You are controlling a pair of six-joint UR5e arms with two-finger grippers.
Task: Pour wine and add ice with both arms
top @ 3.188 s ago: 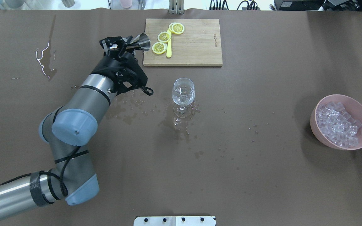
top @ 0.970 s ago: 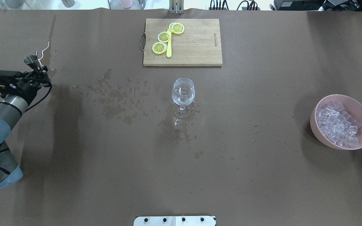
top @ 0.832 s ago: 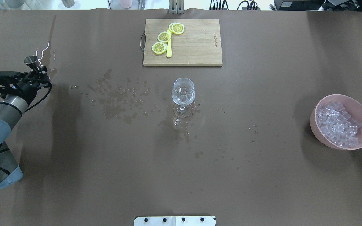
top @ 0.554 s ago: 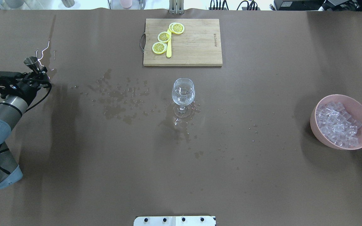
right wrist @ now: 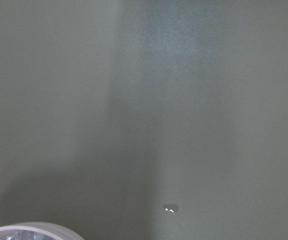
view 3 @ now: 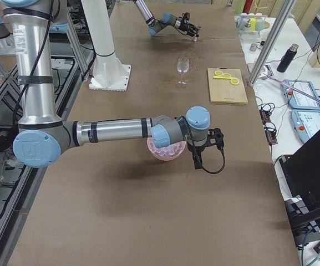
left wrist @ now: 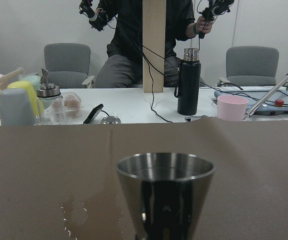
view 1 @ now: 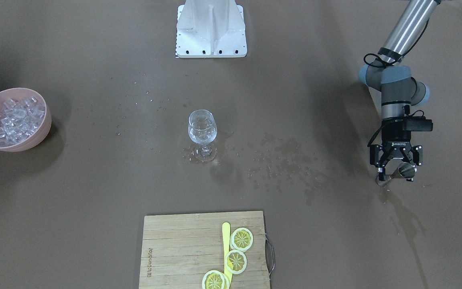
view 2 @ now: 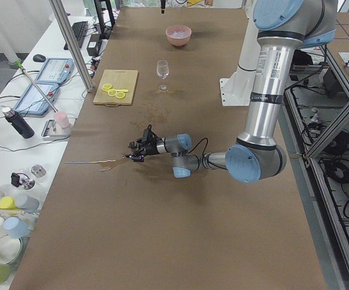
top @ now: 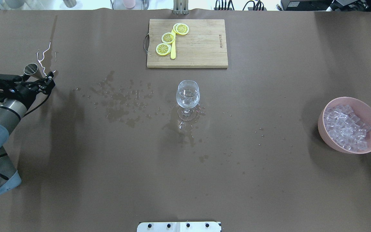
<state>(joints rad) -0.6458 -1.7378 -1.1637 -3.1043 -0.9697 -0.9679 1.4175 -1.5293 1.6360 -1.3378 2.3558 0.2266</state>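
Note:
My left gripper (top: 39, 77) (view 1: 396, 176) is at the table's far left, low over the table, open around a small steel jigger (top: 30, 68) (view 1: 404, 171) that stands upright and fills the left wrist view (left wrist: 165, 192). The wine glass (top: 188, 94) (view 1: 202, 127) stands mid-table with a little clear wine in it. The pink bowl (top: 328, 137) (view 1: 28, 140) of ice cubes (top: 345, 129) (view 1: 12, 116) stands at the far right. My right gripper (view 3: 196, 155) shows mainly in the exterior right view, beside the bowl; I cannot tell whether it is open or shut.
A wooden cutting board (top: 201, 48) with lemon slices (top: 167, 38) and a yellow utensil lies behind the glass. Wet patches and drops (top: 121, 103) spread left of and around the glass. A white streak (top: 42, 59) marks the table near the jigger. The white pedestal (view 1: 211, 28) stands at the robot's edge.
My left arm carried the jigger from beside the cutting board to the far left. In the last half second the jigger shifted slightly nearer and the fingers spread apart from it.

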